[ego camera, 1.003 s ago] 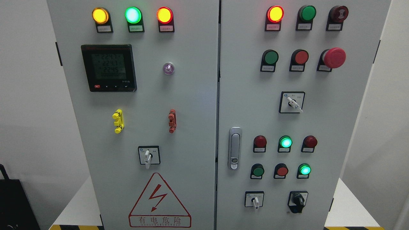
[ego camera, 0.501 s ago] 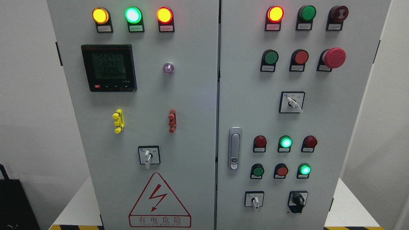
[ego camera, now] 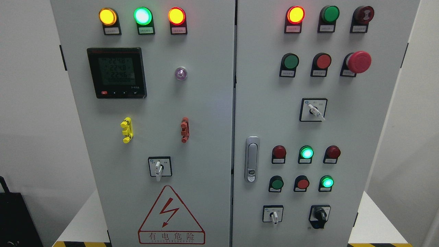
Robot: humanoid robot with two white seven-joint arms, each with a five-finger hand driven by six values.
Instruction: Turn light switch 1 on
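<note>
Switches (ego camera: 158, 168) on the cabinet (ego camera: 205, 137) stand unobstructed; neither hand is in view.

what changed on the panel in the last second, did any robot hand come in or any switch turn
Nothing moved; only the digits on the meter display flicker. No robot hand is in view. The rotary switches and the lit lamps stay as they were.
</note>
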